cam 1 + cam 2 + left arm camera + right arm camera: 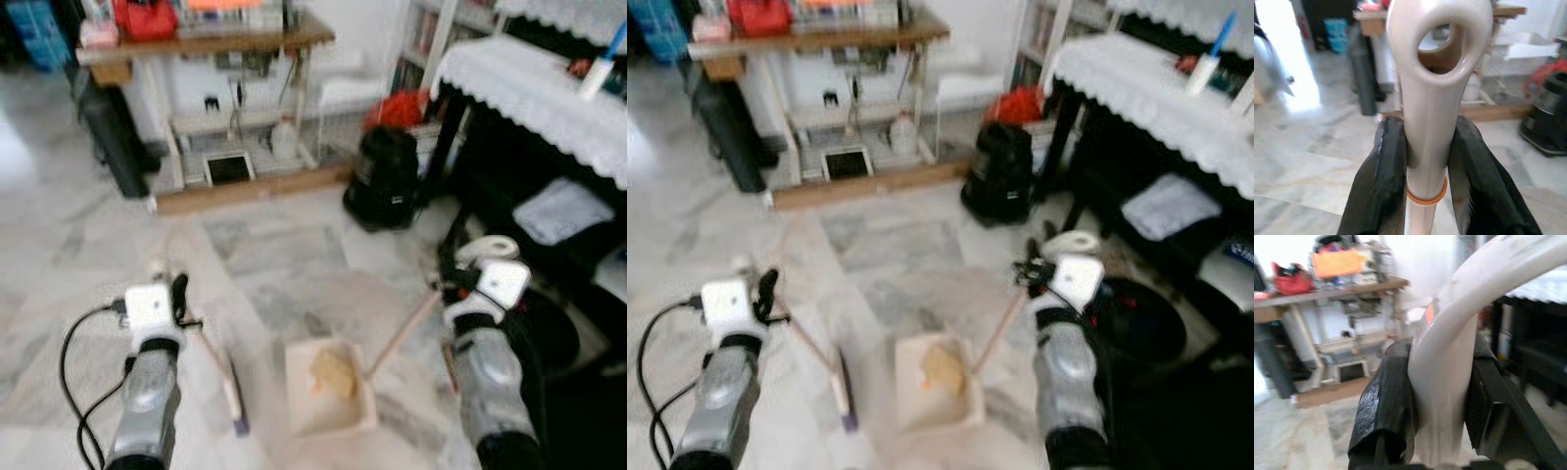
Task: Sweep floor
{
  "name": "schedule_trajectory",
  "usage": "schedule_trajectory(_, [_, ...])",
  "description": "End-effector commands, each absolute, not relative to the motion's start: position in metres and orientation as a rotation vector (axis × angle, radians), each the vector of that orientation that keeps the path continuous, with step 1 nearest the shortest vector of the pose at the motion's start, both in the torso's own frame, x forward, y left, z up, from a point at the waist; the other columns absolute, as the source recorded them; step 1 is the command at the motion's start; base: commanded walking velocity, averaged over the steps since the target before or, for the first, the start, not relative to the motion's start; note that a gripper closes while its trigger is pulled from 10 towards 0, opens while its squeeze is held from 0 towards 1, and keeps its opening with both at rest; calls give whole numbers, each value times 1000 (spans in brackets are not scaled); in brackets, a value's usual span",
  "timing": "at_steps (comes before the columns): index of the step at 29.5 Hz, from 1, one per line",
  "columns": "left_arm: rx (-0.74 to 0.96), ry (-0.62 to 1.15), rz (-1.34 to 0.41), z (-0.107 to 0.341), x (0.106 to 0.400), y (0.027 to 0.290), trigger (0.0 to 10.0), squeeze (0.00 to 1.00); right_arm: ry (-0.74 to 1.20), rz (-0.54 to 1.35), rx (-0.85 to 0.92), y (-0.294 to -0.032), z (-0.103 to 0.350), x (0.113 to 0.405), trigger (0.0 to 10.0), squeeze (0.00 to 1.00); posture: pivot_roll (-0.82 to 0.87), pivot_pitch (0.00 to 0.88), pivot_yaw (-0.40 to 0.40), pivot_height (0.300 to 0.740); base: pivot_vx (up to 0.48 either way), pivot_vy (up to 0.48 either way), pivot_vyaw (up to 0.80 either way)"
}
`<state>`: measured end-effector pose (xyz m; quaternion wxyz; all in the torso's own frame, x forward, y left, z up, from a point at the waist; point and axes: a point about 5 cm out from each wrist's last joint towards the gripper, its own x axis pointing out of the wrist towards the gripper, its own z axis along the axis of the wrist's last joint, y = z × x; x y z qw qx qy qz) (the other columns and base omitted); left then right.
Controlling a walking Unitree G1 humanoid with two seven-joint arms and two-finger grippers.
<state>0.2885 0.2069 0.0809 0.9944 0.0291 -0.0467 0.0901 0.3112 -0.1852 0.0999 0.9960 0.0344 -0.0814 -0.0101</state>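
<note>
1. Both silver arms reach in from the near edge. Left gripper [1427, 161] is clamped on the cream broom handle [1432, 98], black fingers [1383, 171] pressing either side just below its hanging hole.
2. Right gripper [1440, 396] is clenched round the dustpan handle [1449, 362], a curved cream grip.
3. Between the arms, the broom head [235, 392] rests on the marble floor [274, 255], just beside the dustpan [328, 419].
4. Inside the pan lies a yellowish crumpled piece of litter [333, 372].
5. Further out, a black vacuum cleaner [387, 176] sits by a dark table with a white lace cloth [529, 88].
6. Farthest back, a wooden shelf table [206, 44] holds clutter.
</note>
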Motion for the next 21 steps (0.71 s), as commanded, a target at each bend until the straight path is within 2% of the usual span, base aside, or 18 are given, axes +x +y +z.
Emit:
schedule_trajectory(1, [74, -166, 170, 93, 288, 205, 10000, 0, -244, -30, 49, -186, 114, 309, 10000, 0, -11, 0, -29, 740, 0, 0, 800])
schedule_trajectory(21, [141, -174, 152, 99, 285, 210, 10000, 0, -221, -33, 13, -184, 110, 303, 10000, 0, -10, 0, -12, 740, 0, 0, 800])
